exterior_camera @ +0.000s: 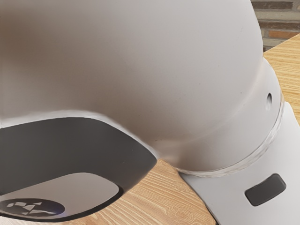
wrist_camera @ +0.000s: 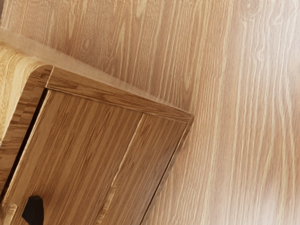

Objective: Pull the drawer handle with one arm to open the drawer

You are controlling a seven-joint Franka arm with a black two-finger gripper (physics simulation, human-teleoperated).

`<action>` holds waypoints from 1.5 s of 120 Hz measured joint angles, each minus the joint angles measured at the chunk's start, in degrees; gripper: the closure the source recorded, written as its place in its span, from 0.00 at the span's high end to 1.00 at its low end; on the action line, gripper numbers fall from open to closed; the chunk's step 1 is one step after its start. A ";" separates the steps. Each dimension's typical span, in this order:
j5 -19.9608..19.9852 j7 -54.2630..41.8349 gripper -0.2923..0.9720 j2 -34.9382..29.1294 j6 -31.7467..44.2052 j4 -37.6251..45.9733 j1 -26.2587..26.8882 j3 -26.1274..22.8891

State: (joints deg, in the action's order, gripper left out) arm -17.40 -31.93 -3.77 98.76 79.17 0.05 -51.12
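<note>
One wooden drawer cabinet [wrist_camera: 93,154] is seen on the wood-grain worktop [wrist_camera: 243,117]; the white arm [exterior_camera: 140,70] is viewed close up; the claw's state cannot be told.

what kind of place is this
Probably a simulated indoor robot workspace: a white robot arm looms over a wood-grain table, a brick wall stands behind, and a wooden drawer cabinet sits on the tabletop.
</note>
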 joint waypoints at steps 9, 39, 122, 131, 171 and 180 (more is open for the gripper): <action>-0.27 -0.64 0.77 0.57 2.25 0.10 -0.50 -0.65; -0.64 -2.28 0.77 1.50 8.16 1.61 -0.05 -2.02; -5.58 -7.63 0.77 3.21 10.39 0.90 -3.79 -0.80; -5.90 -8.30 0.77 4.19 10.44 0.95 -2.32 -0.73; -6.48 -10.60 0.77 7.10 8.67 0.88 -5.08 2.88; -6.65 -11.34 0.77 6.48 7.01 0.86 -5.26 2.66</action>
State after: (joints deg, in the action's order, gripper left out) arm -24.05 -43.27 2.71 105.77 80.03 -5.21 -48.46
